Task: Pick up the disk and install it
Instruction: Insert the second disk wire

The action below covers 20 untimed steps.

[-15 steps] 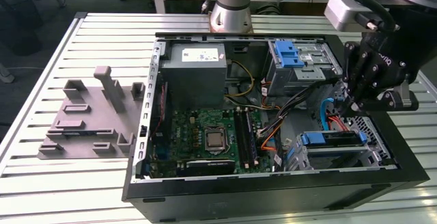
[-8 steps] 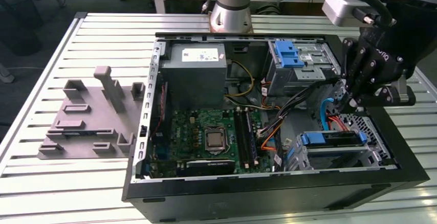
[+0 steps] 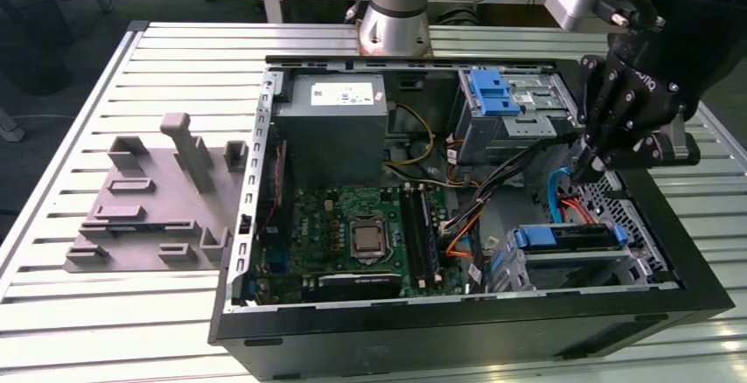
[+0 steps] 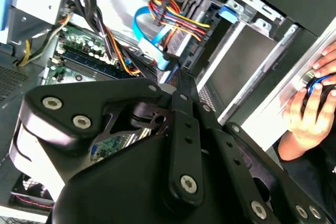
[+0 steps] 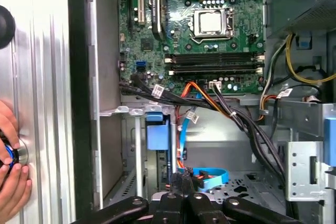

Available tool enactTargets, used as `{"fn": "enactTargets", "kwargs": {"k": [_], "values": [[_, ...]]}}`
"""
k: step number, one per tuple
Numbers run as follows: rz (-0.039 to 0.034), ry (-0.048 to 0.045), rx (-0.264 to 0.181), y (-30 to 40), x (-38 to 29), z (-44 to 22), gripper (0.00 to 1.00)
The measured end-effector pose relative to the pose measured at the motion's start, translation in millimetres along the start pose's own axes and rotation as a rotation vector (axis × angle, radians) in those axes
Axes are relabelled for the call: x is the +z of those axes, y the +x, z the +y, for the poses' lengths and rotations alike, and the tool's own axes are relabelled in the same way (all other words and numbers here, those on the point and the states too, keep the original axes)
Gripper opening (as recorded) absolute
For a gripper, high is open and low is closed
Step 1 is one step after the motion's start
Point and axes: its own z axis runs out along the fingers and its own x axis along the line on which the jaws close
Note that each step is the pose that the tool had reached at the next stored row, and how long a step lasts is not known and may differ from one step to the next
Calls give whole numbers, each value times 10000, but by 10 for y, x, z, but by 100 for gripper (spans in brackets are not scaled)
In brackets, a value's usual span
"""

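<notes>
The disk (image 3: 568, 237), a flat drive in a blue plastic frame, sits edge-on in the lower metal drive cage (image 3: 636, 265) at the exterior view's right of the open computer case. Its blue front (image 5: 157, 130) also shows in the first wrist view. My gripper (image 3: 583, 173) hangs over the case just above and behind that cage, over the blue flat cables (image 5: 212, 174). Its black fingers (image 5: 181, 182) are pressed together with nothing between them, as the second wrist view (image 4: 176, 77) also shows. It is shut and apart from the disk.
The case holds a grey power supply (image 3: 338, 129), a green motherboard (image 3: 362, 234), an upper cage with a blue latch bracket (image 3: 505, 94) and loose cable bundles (image 4: 173, 19). A grey fixture plate (image 3: 152, 199) lies on the slatted table. A person's hand (image 5: 11, 174) rests beside the case.
</notes>
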Motion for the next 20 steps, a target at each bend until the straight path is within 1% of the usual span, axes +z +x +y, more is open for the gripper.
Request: {"fn": "enactTargets", "kwargs": {"k": [2, 6, 11, 14, 17, 18, 20], "values": [[1, 1, 0, -36, -3, 1, 11], [0, 0, 0, -65, -9, 3, 11], [1, -3, -1, -89, -10, -5, 11], [16, -6, -3, -108, -8, -16, 11], [24, -6, -4, -112, -1, -16, 11], [28, -5, -4, -114, 4, -16, 17], [36, -5, -4, -118, 15, -16, 18]]}}
